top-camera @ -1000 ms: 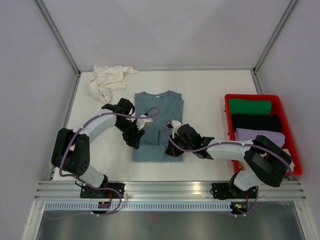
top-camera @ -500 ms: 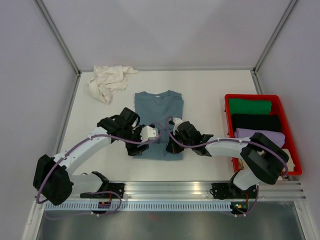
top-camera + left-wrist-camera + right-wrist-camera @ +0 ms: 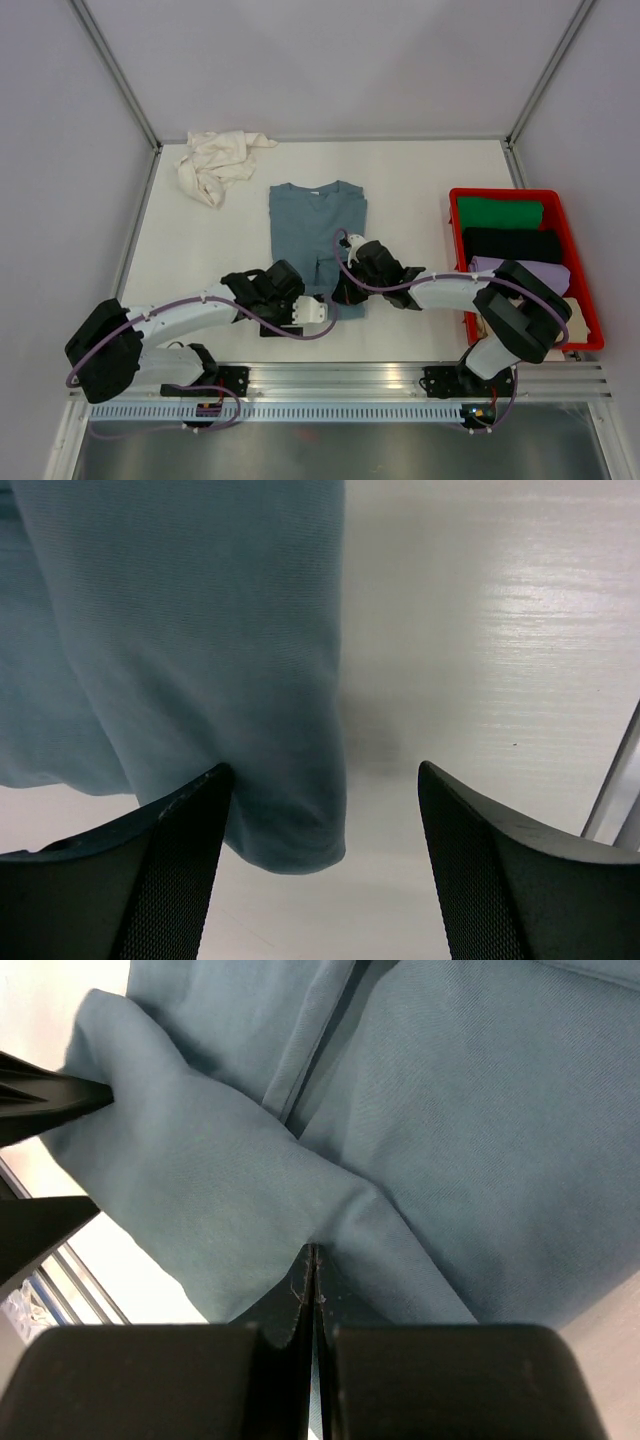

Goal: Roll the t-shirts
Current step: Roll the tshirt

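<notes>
Slate-blue t-shirt, soft fine-knit cotton folded into a long rectangle, lies mid-table with its near hem bunched. The right gripper is pinched tight on that hem. The left gripper gapes wide at the hem's corner, one finger touching cloth. A cream t-shirt sits crumpled far left.

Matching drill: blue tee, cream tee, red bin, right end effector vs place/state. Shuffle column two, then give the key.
1. blue t-shirt
2. cream t-shirt
3. red bin
4. right end effector

A. crumpled, far left corner
B. shut on fabric at the near hem
C. folded flat, centre
D. along the right side

Pairs: 1-C, 2-A, 3-D, 4-B
</notes>
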Action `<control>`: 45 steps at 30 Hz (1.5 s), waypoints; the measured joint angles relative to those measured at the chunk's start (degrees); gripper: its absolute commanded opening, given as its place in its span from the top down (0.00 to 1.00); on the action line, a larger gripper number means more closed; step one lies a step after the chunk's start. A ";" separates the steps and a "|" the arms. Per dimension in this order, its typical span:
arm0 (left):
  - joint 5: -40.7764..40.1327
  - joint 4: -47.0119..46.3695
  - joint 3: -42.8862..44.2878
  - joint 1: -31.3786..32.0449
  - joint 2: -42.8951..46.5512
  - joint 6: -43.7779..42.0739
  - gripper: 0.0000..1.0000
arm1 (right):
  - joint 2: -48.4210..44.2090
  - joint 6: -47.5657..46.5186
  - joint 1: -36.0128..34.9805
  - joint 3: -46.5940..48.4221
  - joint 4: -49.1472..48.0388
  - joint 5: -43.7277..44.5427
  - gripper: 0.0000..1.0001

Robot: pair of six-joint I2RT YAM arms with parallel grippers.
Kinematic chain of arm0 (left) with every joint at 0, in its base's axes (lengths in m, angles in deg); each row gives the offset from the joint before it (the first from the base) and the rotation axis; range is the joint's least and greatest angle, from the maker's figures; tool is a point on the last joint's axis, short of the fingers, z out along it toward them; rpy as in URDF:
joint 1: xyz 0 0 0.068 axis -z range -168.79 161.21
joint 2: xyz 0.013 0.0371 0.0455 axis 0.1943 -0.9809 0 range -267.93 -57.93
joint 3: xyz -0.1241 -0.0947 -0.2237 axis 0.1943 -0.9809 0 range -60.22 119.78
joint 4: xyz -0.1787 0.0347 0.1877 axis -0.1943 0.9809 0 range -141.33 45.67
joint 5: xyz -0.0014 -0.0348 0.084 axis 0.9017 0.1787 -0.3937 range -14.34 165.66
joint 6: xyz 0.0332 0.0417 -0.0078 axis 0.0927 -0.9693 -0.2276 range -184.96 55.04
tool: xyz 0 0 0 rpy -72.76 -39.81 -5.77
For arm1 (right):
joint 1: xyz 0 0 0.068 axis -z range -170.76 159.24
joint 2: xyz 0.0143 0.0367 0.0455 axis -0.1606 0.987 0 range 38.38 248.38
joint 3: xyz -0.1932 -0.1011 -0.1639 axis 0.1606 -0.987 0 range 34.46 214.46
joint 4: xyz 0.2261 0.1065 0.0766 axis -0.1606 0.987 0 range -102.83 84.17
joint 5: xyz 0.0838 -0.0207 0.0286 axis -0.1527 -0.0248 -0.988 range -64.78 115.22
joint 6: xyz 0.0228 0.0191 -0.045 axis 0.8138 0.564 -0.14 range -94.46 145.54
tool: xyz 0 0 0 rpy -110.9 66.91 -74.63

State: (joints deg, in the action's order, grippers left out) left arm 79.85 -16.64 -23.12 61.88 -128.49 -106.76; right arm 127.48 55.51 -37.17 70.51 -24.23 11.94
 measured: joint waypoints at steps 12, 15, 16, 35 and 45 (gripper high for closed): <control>-4.90 -10.03 -4.96 0.46 -0.24 0.04 0.62 | -0.81 -1.88 0.52 0.63 1.49 -1.31 0.91; -5.66 -11.06 -5.09 0.46 -0.24 -0.09 0.75 | -4.50 -4.09 0.68 0.61 3.37 -1.36 0.72; -5.70 -11.10 -5.09 0.46 -0.17 -0.11 0.82 | -6.60 -5.27 0.70 0.39 3.80 -1.16 0.67; 4.83 1.44 2.43 -3.82 0.59 -0.57 0.98 | -40.65 -49.62 0.68 -3.06 19.30 4.22 0.50; 9.70 5.97 5.79 -9.42 -2.29 -1.14 0.98 | -35.39 -59.28 -12.31 -7.02 23.80 7.82 0.45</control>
State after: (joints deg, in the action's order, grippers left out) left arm 89.55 -10.67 -17.33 52.46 -130.79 -107.89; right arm 92.10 -3.76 -49.48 63.49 -0.42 19.76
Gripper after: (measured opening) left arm 0.056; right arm 0.546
